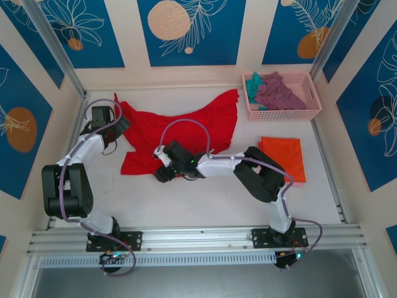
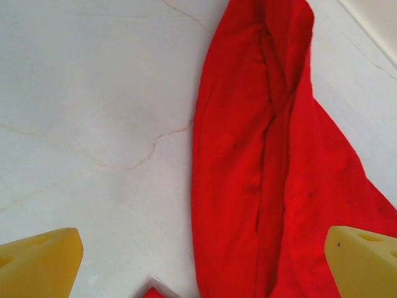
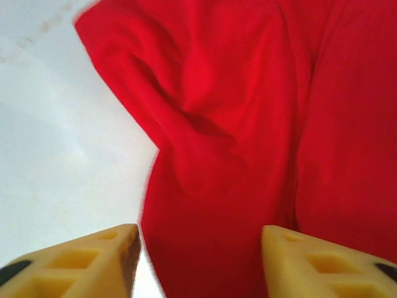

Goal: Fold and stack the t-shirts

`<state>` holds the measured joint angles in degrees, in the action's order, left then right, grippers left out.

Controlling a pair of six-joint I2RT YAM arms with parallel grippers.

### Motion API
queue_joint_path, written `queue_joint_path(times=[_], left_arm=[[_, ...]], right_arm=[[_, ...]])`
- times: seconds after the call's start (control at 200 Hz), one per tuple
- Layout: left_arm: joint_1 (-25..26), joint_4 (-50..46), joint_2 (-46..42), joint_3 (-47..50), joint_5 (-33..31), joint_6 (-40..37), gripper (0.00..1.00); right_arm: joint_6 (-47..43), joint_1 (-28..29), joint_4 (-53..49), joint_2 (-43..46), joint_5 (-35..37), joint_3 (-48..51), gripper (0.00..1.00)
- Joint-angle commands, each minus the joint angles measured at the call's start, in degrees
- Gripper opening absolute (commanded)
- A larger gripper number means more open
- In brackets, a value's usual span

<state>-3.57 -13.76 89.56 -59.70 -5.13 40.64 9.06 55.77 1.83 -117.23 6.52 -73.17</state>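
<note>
Top view first: the red t-shirt (image 1: 214,121) is spread out crumpled across the upper middle of the table (image 1: 205,198), with one point reaching toward the upper right and its lower edge hanging down at centre-left. My left gripper (image 1: 123,127) is at the shirt's left edge. On the left wrist cam that gripper (image 2: 203,242) is wide open with nothing in it. The yellow fingers (image 2: 43,264) sit in the bottom corners, and a long bunched strip of the red t-shirt (image 2: 260,174) runs up the right half of the frame over bare white tabletop.

My right gripper (image 1: 161,174) is down at the shirt's lower edge, left of centre. On its own cam the right gripper (image 3: 200,233) is about half open, fingers (image 3: 93,264) clearly apart, with wrinkled red t-shirt (image 3: 248,124) in the gap and above it. Honestly I can't tell if the pads are touching the cloth.

The orange t-shirt (image 1: 284,158) lies folded flat at the right. The mauve t-shirt (image 1: 279,93) and teal t-shirt (image 1: 253,84) are piled in the pink basket (image 1: 285,115) at the upper right.
</note>
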Motion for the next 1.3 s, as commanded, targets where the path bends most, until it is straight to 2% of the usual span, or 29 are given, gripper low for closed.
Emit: queue_joint_path(times=[0.0,0.06,0.16,0.215,0.415,0.59,0.795,0.915,1.045,1.165,1.29], left_arm=[[-1.74,1.6,-1.49,1.51,1.02,0.44,1.0],[-1.95,1.56,-1.29,1.35,0.91,-0.31,1.0],[-2.01,1.5,-0.32,0.74,0.73,-1.51,1.0],[-2.05,1.45,0.38,0.45,0.66,-1.86,1.0],[-1.91,1.36,1.52,-0.48,1.04,-2.76,1.0],[-0.66,-0.9,1.33,-0.38,0.86,-5.46,1.0],[3.49,-7.16,-1.86,2.35,-0.91,-6.69,1.0],[3.99,-8.98,-4.47,4.99,-2.94,-7.72,0.99],[4.59,-11.01,-6.94,7.5,-2.0,-9.28,0.95],[8.8,-14.12,-9.39,9.44,-4.33,-10.06,0.92],[11.92,-17.84,-10.31,11.26,-1.51,-4.87,0.88]], right_arm=[[-1.48,-1.0,-3.69,-1.3,2.22,-0.69,0.44],[-1.2,-1.61,-3.7,-0.22,2.36,1.6,0.34],[0.36,-3.3,-3.11,3.1,2.38,6.78,0.08],[1.78,-4.57,-2.72,5.27,2.18,10.17,0.0],[6.14,-11.36,-2.44,15.62,3.44,22.48,0.0],[10.29,-20.87,-2.46,23.29,4.24,29.61,0.0],[11.09,-28.76,-4.2,24.6,5.44,28.38,0.0],[12.02,-33.14,-4.2,23.44,4.34,26.45,0.0],[11.36,-36.83,-4.11,21.17,2.36,23.82,0.0],[11.75,-40.53,-4.25,19.66,0.86,22.08,0.0],[12.91,-43.11,-3.57,19.0,-2.03,21.08,0.0]])
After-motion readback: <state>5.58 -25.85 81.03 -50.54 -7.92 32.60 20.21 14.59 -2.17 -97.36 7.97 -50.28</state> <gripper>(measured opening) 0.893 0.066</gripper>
